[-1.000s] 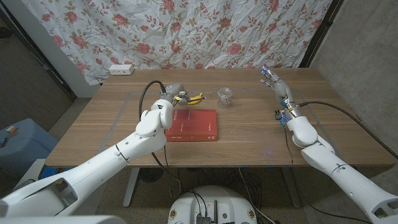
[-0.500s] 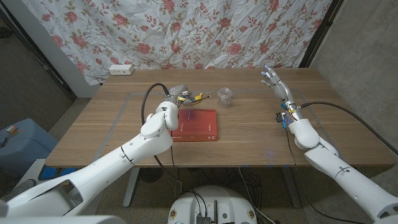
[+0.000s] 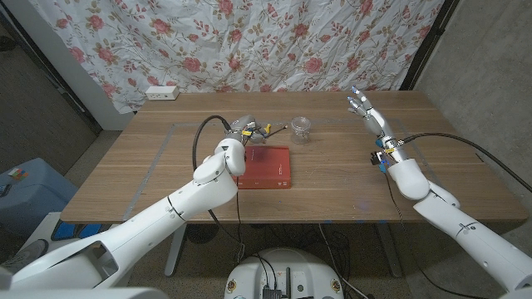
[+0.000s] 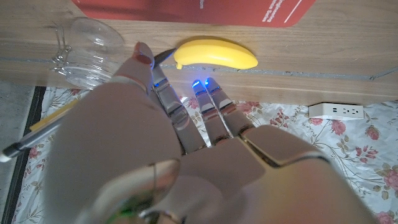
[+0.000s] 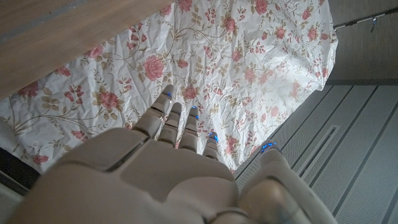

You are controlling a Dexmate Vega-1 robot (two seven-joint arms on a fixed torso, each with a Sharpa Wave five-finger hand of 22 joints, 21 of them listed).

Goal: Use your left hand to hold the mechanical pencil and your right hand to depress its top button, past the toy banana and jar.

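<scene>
My left hand [image 3: 238, 130] is over the far middle of the table, just behind the red book [image 3: 264, 167]. It grips the mechanical pencil [image 3: 273, 129], a thin yellow and black rod whose free end points toward the glass jar [image 3: 301, 129]. In the left wrist view the pencil [image 4: 38, 129] runs under the thumb of my left hand [image 4: 186, 155], with the toy banana [image 4: 214, 55] and the jar [image 4: 87, 53] lying just past the fingers. My right hand [image 3: 366, 113] is raised over the table's far right with its fingers apart, holding nothing, well away from the pencil.
A white power strip [image 3: 161, 93] lies at the far left edge of the table. A floral curtain [image 3: 249, 41] hangs behind the table. A black cable [image 3: 204, 137] loops beside my left wrist.
My left hand has shifted slightly right with the pencil, whose free end now reaches nearer the jar. My right hand has drifted slightly.
</scene>
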